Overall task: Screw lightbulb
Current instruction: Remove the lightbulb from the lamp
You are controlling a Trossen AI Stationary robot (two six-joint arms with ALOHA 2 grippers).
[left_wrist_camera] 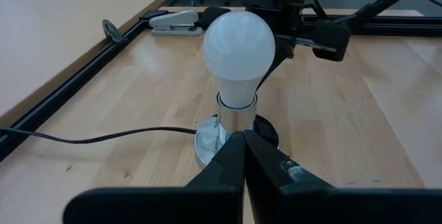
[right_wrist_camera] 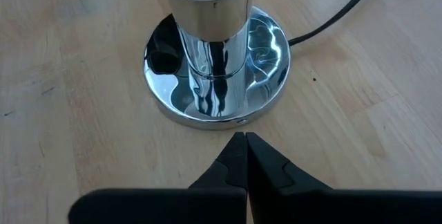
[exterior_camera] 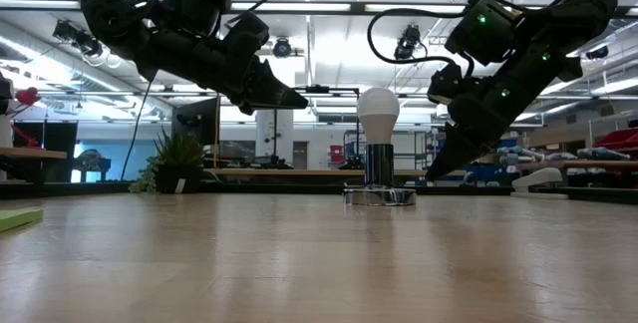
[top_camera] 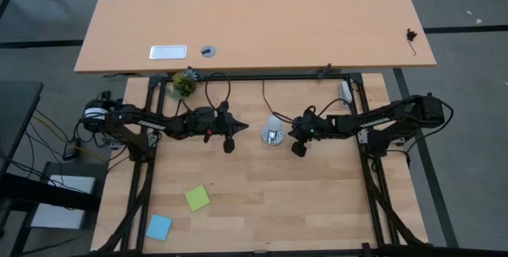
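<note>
Your lightbulb stands upright in the shiny socket base mid-tabletop (cord trailing off), with the left claw and right claw pinched together, empty, either side.

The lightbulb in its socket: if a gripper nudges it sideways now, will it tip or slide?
The lightbulb stands upright, top-heavy, in a chrome socket base that is broad and flat, so tipping seems unlikely. The polished base on smooth wood may slide instead. The frosted globe looks fragile and slippery.
</note>
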